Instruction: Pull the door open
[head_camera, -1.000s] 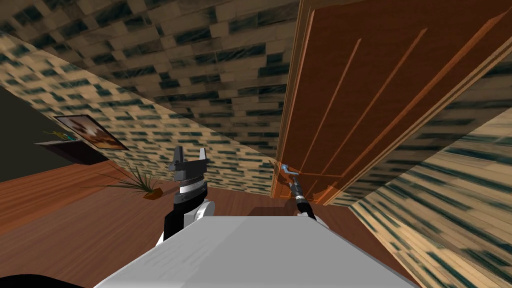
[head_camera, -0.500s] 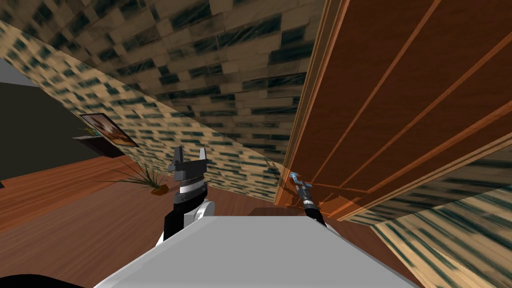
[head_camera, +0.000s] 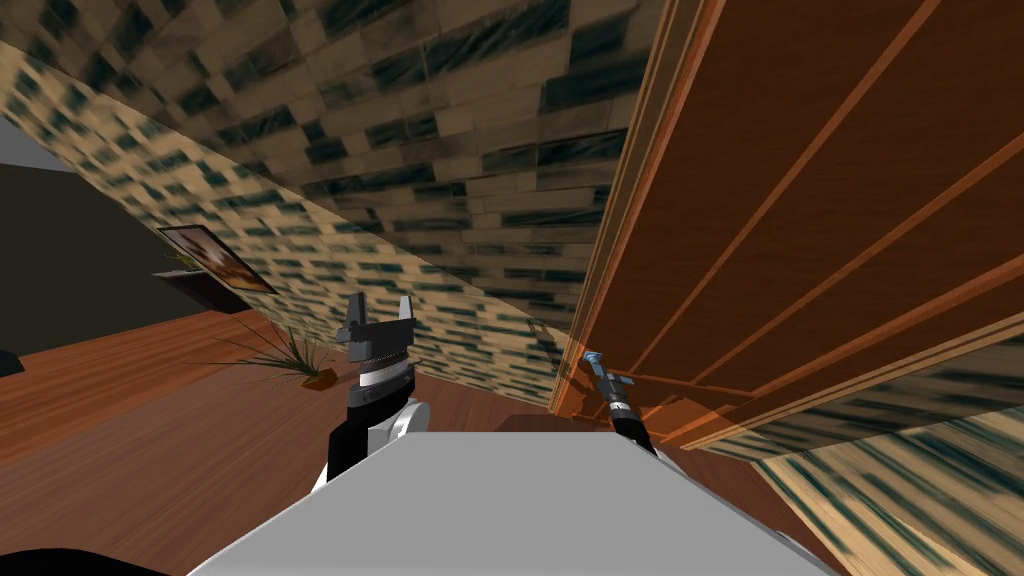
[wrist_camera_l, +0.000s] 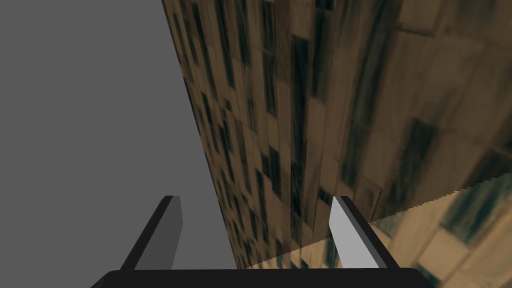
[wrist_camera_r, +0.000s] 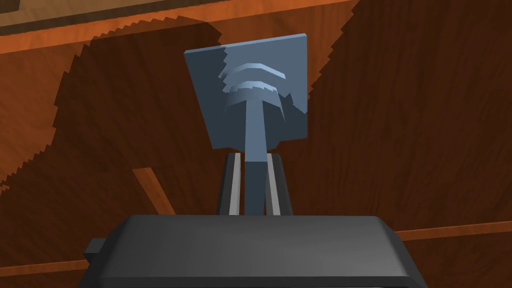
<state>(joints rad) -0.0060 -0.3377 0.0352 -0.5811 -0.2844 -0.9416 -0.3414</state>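
A reddish-brown panelled door (head_camera: 800, 200) fills the right of the head view, slanted with the camera. Its blue-grey lever handle (head_camera: 592, 358) sits low on the door's left edge, on a square blue-grey plate (wrist_camera_r: 250, 95). In the right wrist view the handle's bar (wrist_camera_r: 254, 145) runs down between my right gripper's (wrist_camera_r: 254, 185) two fingers, which press its sides: it is shut on the handle. My left gripper (head_camera: 379, 315) is held up in front of my chest, away from the door, open with nothing between its fingers (wrist_camera_l: 345, 235).
A brick-patterned wall (head_camera: 450, 150) runs left of the door frame (head_camera: 610, 250). A potted plant (head_camera: 290, 360) stands on the wooden floor by that wall. Farther left hang a framed picture (head_camera: 215, 258) and a dark shelf (head_camera: 205, 290). Another brick wall (head_camera: 900, 480) lies to the right.
My right gripper has shut on the door handle. The head camera has moved closer to the door, so the door looks larger and the plant has shifted slightly.
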